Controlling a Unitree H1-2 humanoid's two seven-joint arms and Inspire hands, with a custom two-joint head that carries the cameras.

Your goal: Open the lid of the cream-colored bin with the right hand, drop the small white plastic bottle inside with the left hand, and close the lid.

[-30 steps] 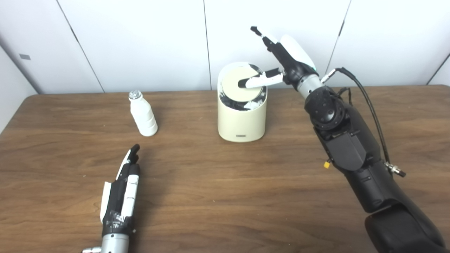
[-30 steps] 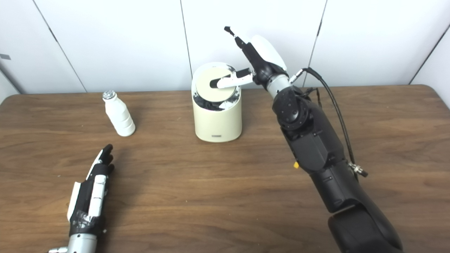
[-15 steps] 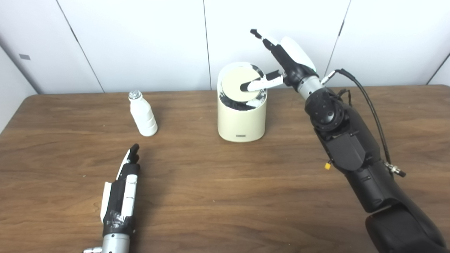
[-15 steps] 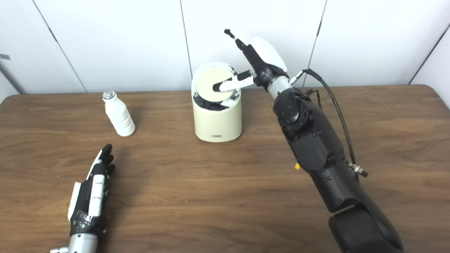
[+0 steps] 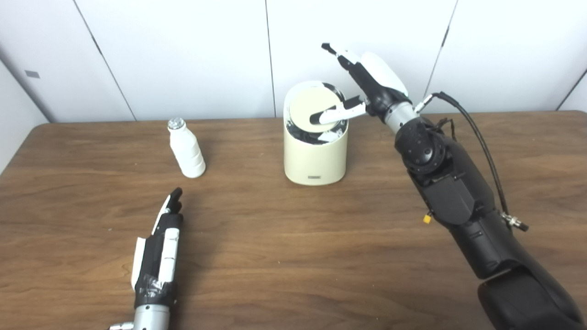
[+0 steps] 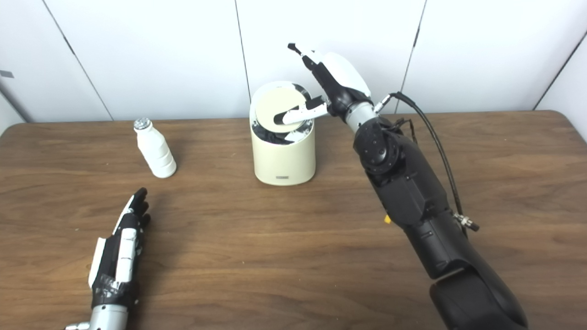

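The cream-colored bin (image 5: 314, 156) stands at the back middle of the table. Its round lid (image 5: 309, 106) is shut and level, with a shiny rim around it. My right hand (image 5: 362, 87) hovers over the bin's right rim, open, with its thumb lying on the lid and its other fingers raised toward the wall. The small white plastic bottle (image 5: 185, 148) with a silver cap stands upright left of the bin. My left hand (image 5: 160, 247) is open and held on edge, palm facing sideways, in front of the bottle and well short of it.
The brown wooden table (image 5: 293, 256) stretches wide in front of the bin. A white panelled wall runs close behind it. A black cable (image 5: 481, 137) loops off my right forearm.
The right hand has lowered and shifted slightly left, its thumb sliding toward the lid's near side, while the lid has not moved. The left hand and the bottle have not moved.
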